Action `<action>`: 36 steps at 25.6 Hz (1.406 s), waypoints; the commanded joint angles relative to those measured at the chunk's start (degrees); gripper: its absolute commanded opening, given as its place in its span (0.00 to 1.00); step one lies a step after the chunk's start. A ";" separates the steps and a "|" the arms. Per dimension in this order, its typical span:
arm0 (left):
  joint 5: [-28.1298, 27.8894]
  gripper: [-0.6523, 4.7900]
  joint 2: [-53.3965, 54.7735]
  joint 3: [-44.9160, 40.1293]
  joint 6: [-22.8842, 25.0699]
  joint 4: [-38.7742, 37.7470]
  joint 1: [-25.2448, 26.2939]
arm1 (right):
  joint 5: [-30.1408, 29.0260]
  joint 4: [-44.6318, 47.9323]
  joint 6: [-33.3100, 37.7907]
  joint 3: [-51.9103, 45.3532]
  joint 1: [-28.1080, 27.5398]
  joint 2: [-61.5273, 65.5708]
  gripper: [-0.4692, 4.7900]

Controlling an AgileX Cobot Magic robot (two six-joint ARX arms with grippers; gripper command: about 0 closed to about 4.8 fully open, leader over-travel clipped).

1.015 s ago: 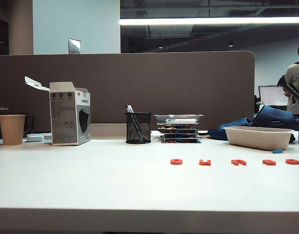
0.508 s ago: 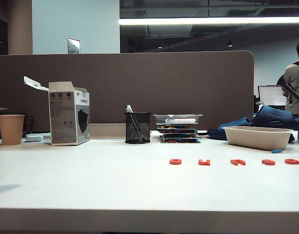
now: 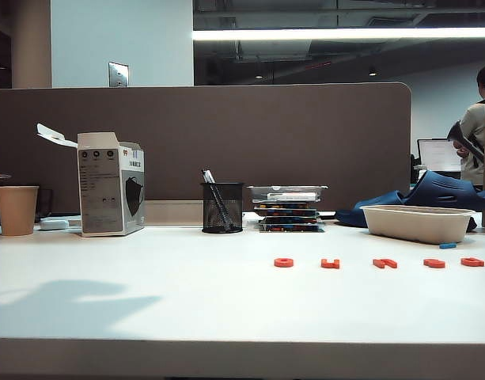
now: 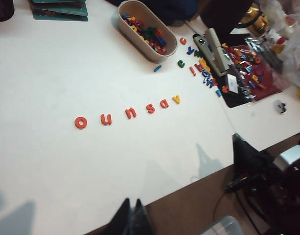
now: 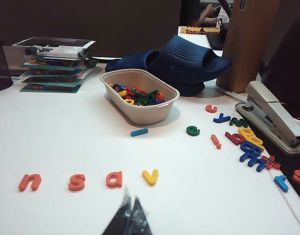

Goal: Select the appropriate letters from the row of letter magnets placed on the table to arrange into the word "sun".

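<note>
- White smooth bench [image 3: 187, 301]: carries a row of 5 flat orange-red plastic letters [image 4: 125, 113], o, u, n, s, a, with a yellow v [image 4: 176, 99] just beyond the a.
- Left claw [image 4: 131, 215]: above the bench's near edge, tips together, clenched on nothing.
- Right claw [image 5: 128, 214]: in the air just short of the orange-red a and yellow v, clenched, empty.
- Beige oval tray [image 5: 121, 105]: holds mixed coloured letters.

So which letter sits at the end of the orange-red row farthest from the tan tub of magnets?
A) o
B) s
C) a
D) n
A: in the left wrist view the orange-red row reads o, u, n, s, a, and the o lies at the end farthest from the tan tub.
</note>
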 commanded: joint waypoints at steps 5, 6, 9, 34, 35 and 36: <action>-4.26 0.11 1.42 0.11 -3.96 0.72 -1.42 | 0.07 0.70 0.07 -0.31 0.04 -0.42 0.08; -4.28 0.11 1.44 0.11 -4.50 0.74 -1.42 | -0.02 0.70 0.07 -0.31 0.04 -0.42 0.08; -4.28 0.11 1.42 0.13 -4.76 0.87 -1.42 | 0.04 0.57 4.00 0.33 0.04 -0.42 0.08; -4.28 0.11 1.38 0.13 -4.57 0.70 -1.42 | -11.76 -36.41 12.35 58.80 0.72 45.18 0.12; -4.26 0.11 1.38 0.11 -4.55 0.70 -1.42 | -11.76 -38.38 12.35 61.02 1.46 49.55 0.22; -4.28 0.11 1.38 0.11 -4.52 0.68 -1.42 | -11.74 -39.65 12.33 62.53 2.12 52.76 0.30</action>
